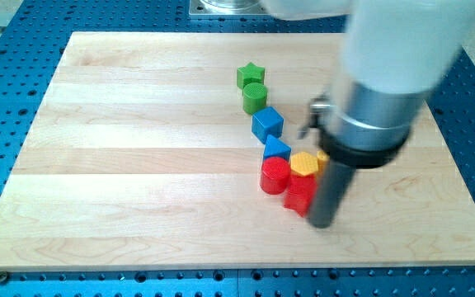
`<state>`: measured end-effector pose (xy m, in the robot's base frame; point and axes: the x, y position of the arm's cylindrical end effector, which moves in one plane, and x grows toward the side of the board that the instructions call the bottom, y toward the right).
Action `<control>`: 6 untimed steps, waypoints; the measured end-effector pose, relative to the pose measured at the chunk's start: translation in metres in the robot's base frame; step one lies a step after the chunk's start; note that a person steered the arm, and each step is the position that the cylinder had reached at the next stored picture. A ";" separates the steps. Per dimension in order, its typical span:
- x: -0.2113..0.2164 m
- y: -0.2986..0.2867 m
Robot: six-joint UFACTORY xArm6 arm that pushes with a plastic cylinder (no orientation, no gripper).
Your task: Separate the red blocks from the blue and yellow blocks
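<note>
Nearest the view's bottom, my tip (322,223) rests on the wooden board (138,165), touching the right side of a red block (300,195) whose shape I cannot tell; it is a bare rod, grasping nothing. A red cylinder (275,175) touches that block's left, with a yellow hexagon block (304,163) and a blue triangular block (275,149) pressed against the 2 reds from above. Further toward the view's top sit a blue cube (267,124), a green cylinder (255,97) and a green star (251,76), all on the board over a blue perforated table (7,99).

Wooden board (138,165) carries green (251,76), blue (267,124), yellow (304,163), red (275,175) blocks.
</note>
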<state>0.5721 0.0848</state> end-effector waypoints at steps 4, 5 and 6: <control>-0.045 0.026; -0.017 -0.051; -0.010 -0.042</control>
